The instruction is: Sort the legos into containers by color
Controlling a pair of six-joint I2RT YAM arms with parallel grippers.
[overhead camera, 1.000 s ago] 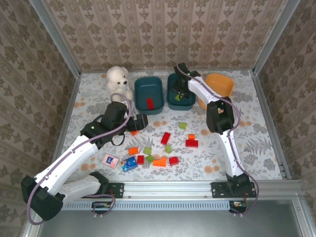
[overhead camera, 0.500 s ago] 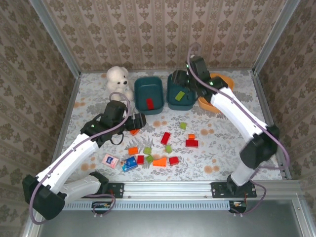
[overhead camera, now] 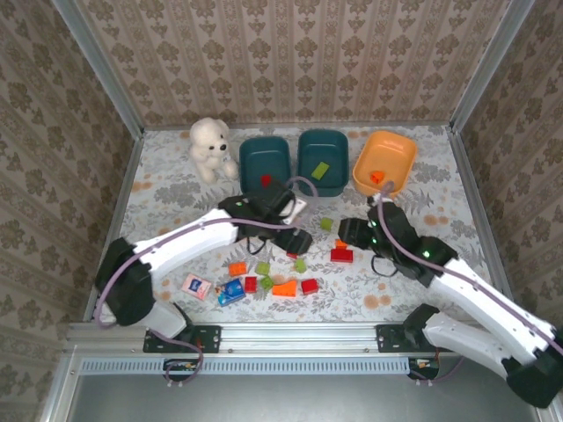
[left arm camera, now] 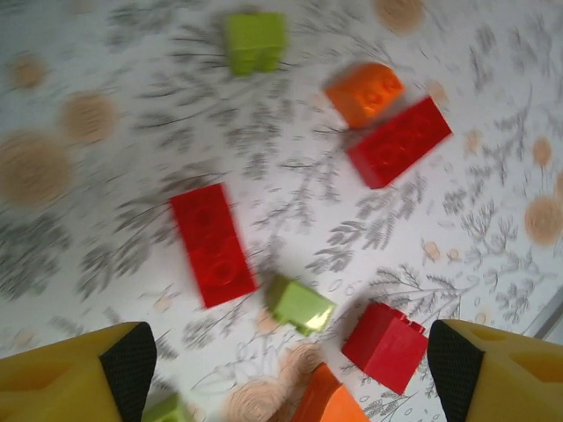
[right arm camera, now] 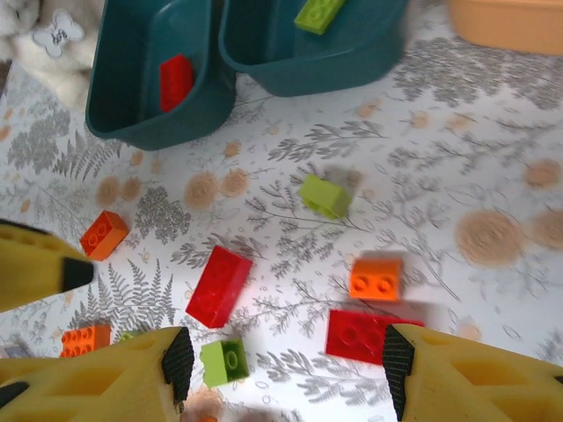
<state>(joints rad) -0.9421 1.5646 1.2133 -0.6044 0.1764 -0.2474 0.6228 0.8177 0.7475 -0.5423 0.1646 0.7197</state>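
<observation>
While both grippers hang over the loose legos (overhead camera: pixel 300 264) in the middle of the surface (overhead camera: pixel 167 189), neither has hold of anything. The left gripper (overhead camera: pixel 296 239) has its fingers (left arm camera: pixel 66 380) spread wide above a flat red brick (left arm camera: pixel 213 243), a light green brick (left arm camera: pixel 299 305) and a small red block (left arm camera: pixel 385 345). The right gripper (overhead camera: pixel 350 232) is only partly open and empty, over a red plate (right arm camera: pixel 362 334) with an orange brick (right arm camera: pixel 375 280) just beyond it.

Three tubs stand side by side along the far edge. The left teal tub (overhead camera: pixel 262 153) holds a red piece (overhead camera: pixel 266 181), the middle teal tub (overhead camera: pixel 328 147) a green piece (overhead camera: pixel 320 170), and the orange tub (overhead camera: pixel 393 153) an orange piece (overhead camera: pixel 376 176). A white teddy bear (overhead camera: pixel 209 148) sits beside the left teal tub, toward the far left corner. Near the near edge, left of the scattered bricks, lie a blue toy (overhead camera: pixel 231 292) and a pink card (overhead camera: pixel 195 286).
</observation>
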